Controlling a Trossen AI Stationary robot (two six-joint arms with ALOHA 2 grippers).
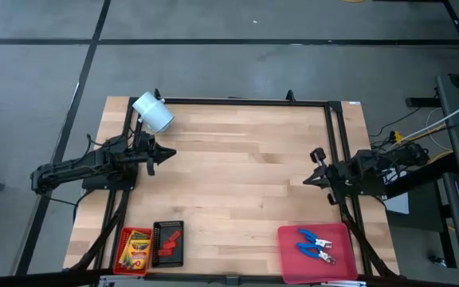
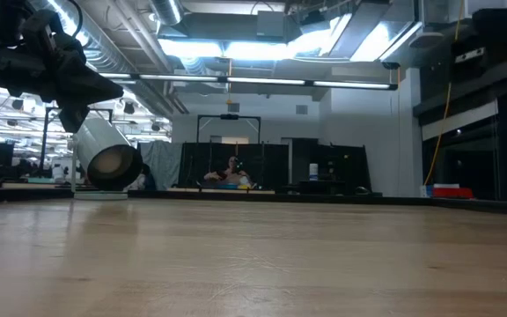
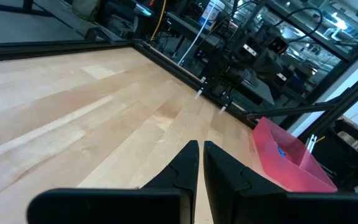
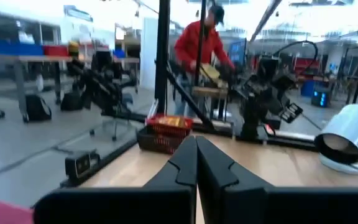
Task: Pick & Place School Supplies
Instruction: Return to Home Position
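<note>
Blue pliers (image 1: 315,245) seemingly diagonal in tray (image 1: 292,263)

my table (image 1: 237,175) is of pale wooden planks, with a thin black frame (image 1: 237,101) along its edges. around it the floor (image 1: 213,68) is grey concrete, crossed by dark lines (image 1: 213,41). looking level across the wood, i see a large hall: a ceiling (image 2: 262,18) with pipes and ducts, bright lamps (image 2: 236,48), a white wall (image 2: 359,123) and a darker side at the right. far behind hang dark curtains (image 2: 275,163) (a person (image 2: 233,167) is there, too small to tell more). on another side stand work tables (image 4: 17,57), and a person in a red top (image 4: 194,43) stands at a bench.
</note>
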